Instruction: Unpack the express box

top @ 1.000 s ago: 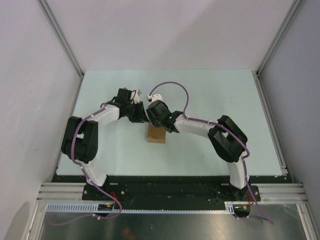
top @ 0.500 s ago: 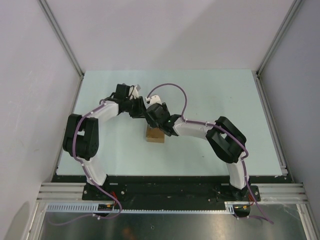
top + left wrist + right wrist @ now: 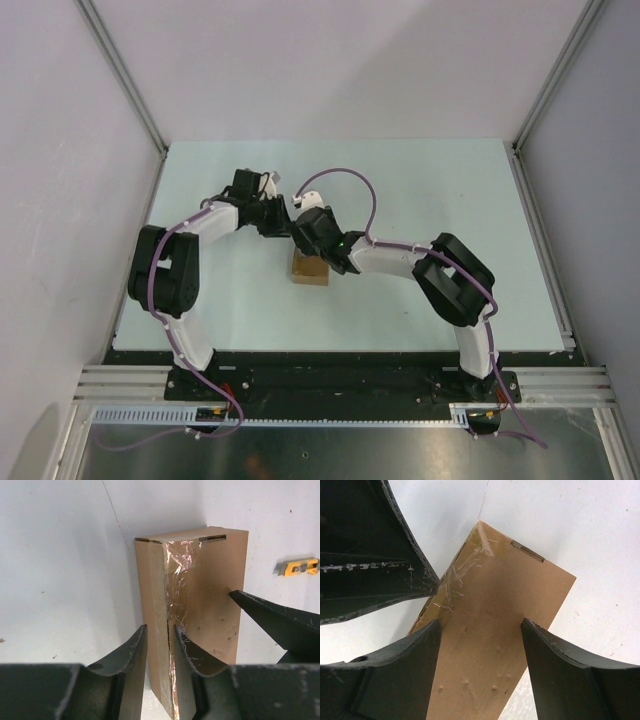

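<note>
The express box is a brown cardboard carton lying mid-table with clear tape along its seam. In the left wrist view the box has a slit along the taped seam. My left gripper is shut on the narrow strip of cardboard beside that slit, with one finger in the slit. In the right wrist view my right gripper is open, its fingers spread over the box's broad face. One right fingertip touches that face. In the top view both grippers meet over the box's far end.
A yellow-and-black utility knife lies on the table beyond the box. The pale table has metal rails along its side edges. Grey walls close in the left, right and back.
Both grippers have barely moved over the box's far end. The box has stayed about where it was.
</note>
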Robot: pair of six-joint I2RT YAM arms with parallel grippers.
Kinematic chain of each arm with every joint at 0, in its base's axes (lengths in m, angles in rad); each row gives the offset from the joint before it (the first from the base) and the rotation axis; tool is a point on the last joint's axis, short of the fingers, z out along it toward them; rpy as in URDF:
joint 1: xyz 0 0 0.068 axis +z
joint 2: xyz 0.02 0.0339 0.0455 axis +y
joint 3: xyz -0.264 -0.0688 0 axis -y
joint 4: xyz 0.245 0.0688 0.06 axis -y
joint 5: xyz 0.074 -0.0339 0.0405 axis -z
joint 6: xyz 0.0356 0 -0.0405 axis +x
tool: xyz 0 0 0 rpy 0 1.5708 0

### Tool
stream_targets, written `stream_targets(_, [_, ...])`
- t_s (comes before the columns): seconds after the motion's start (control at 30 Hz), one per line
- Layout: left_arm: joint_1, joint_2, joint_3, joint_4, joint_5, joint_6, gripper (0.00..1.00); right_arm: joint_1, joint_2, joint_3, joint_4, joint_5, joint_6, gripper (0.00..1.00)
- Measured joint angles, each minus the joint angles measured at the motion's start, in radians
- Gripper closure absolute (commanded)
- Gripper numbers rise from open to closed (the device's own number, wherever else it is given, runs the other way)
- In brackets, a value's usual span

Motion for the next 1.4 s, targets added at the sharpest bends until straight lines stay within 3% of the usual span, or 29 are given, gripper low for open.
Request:
stream_targets(0.7, [0.001,0.0,-0.007,0.0,0.001,0.009,0.68,-0.02,0.0,-0.008,0.018,-0.05,-0.008,0.36])
stream_targets(1.4, [-0.002,0.017,-0.008,0.003,-0.015,0.008,0.76,-0.031,0.0,-0.016,0.028,-0.072,-0.003,0.39])
